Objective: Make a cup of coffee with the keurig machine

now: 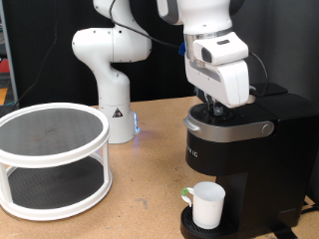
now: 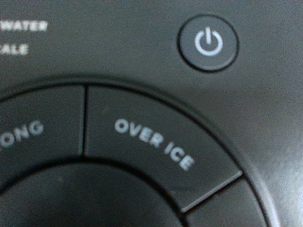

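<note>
The keurig machine (image 1: 239, 149) stands at the exterior view's right, black and boxy, lid down with a silver-grey band. The white cup (image 1: 206, 204) sits on its round drip base under the spout, handle towards the exterior view's left. The gripper (image 1: 213, 108) is right on top of the machine's lid, fingers pointing down at the control panel; its fingertips are hidden against the black top. The wrist view shows the panel very close: a round power button (image 2: 207, 43) and a ring segment marked OVER ICE (image 2: 154, 144). No fingers show there.
A white two-tier round rack (image 1: 50, 159) with dark mesh shelves stands at the exterior view's left on the wooden table (image 1: 140, 214). The arm's white base (image 1: 112, 85) is behind it, at the back centre.
</note>
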You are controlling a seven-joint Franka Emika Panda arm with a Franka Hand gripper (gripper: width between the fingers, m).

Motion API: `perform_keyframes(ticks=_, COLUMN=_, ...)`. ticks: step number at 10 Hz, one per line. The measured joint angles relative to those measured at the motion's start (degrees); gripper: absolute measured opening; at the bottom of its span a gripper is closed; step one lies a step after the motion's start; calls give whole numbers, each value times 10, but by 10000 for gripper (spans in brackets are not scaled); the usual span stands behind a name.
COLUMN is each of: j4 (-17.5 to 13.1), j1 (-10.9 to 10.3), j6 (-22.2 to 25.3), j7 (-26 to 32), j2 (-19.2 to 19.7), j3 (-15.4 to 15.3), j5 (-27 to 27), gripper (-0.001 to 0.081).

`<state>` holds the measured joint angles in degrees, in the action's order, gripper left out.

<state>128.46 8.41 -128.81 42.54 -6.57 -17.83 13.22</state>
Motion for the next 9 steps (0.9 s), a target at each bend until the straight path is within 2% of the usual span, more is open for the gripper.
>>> perform_keyframes(ticks=3, j4=-54, j1=1, j6=78, j7=-42, j2=36, j3=1, j5=-26, gripper=2)
perform_keyframes(ticks=5, j4=-75, j1=1, j6=108, j7=-46, j2=51, j3=2, j5=-30, gripper=2)
perform_keyframes(ticks=7, j4=-80, j1=1, j6=114, j7=-46, j2=54, j3=2, j5=-31, gripper=2)
perform_keyframes(ticks=9, j4=-70, j1=1, j6=87, j7=-31, j2=49, j3=3, j5=-18, gripper=2)
